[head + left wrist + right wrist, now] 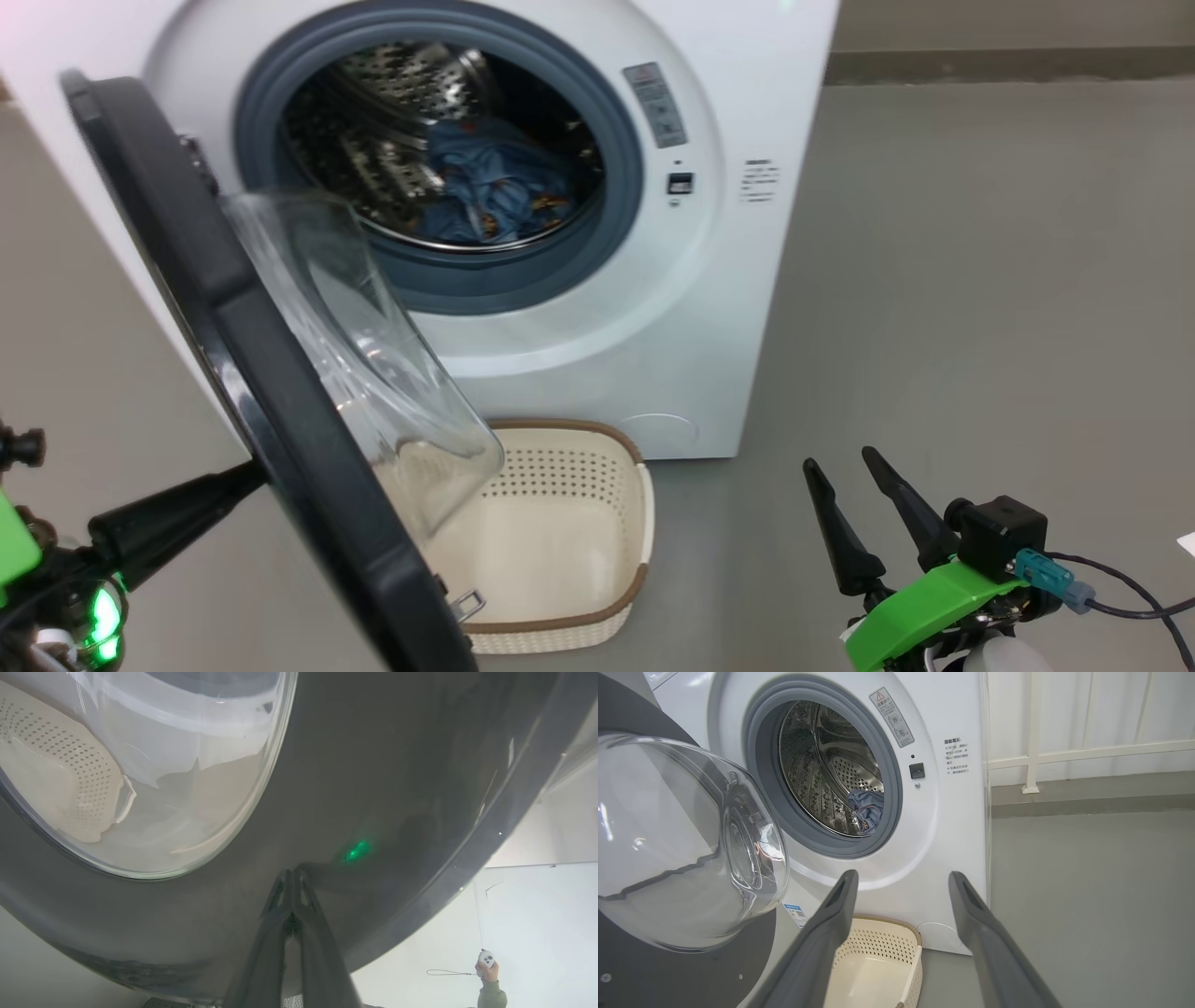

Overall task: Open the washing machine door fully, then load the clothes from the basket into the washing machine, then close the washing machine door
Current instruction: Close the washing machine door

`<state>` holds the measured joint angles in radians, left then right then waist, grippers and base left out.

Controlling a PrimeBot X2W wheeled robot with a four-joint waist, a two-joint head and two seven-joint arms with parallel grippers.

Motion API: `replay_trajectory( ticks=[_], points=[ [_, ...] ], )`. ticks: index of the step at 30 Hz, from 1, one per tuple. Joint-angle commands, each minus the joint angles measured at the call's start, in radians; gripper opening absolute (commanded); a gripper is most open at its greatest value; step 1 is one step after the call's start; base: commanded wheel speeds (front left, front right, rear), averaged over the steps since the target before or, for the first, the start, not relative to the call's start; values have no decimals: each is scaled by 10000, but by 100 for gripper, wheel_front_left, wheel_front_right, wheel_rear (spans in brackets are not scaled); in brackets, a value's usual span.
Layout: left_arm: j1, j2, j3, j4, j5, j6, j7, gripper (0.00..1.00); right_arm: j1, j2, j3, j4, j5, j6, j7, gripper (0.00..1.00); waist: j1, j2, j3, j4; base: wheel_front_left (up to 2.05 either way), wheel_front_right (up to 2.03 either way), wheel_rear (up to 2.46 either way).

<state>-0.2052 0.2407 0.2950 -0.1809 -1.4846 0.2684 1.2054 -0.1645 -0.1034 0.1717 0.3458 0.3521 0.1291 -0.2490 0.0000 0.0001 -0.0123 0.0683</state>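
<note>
Left gripper [292, 873] is closed, tips set against the outer black face of the half-open door [280, 411]. Clothes [495, 187] are seen inside the washing machine [653, 327] drum. Basket [644, 523] is seen empty below the door. Right gripper [837, 457] is held open, well apart from the door

On the white front of the washing machine [952, 826], right of the drum opening, a printed block [956, 756] is headed 温馨提示; the lines under it are too small to read. Above it, a grey sticker [892, 717] carries a warning triangle and small pictograms, its lettering illegible. Low on the front, a blue label [796, 914] is too small to make out
</note>
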Motion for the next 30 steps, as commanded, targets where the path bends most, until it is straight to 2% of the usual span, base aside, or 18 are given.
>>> replay_trajectory(
  ticks=[1, 7, 13, 24, 29, 30],
  points=[
    [-510, 146, 260, -327, -217, -40, -11, 0, -89, 7, 155, -280, -85, 16, -127, 100, 0, -1, 25, -514, 0, 0, 0],
    [-816, -189, 42, -47, -116, -291, -307, 0, -155, -15, 224, -295, -77, 16, -127, 100, 0, -1, 27, -1073, 0, 0, 0],
    [-1008, -186, 104, 306, -85, -530, -431, 0, -146, -81, 173, -300, -54, 16, -127, 100, 0, -1, 43, -1358, 0, 0, 0],
    [-1029, -193, 85, 302, 52, -743, -541, 0, -106, -71, 99, -323, -120, 16, -128, 100, 0, -1, 68, -1262, 0, 0, 0],
    [-962, 62, 191, 113, 417, -1092, -753, 0, -71, -29, 106, -319, -140, 16, -128, 100, 0, -1, 50, -1107, 0, 0, 0],
    [-944, 149, 205, 43, 533, -1202, -801, 3, -59, -29, 97, -321, -141, 16, -128, 100, 0, -1, 49, -1074, 0, 0, 0]
  ],
)
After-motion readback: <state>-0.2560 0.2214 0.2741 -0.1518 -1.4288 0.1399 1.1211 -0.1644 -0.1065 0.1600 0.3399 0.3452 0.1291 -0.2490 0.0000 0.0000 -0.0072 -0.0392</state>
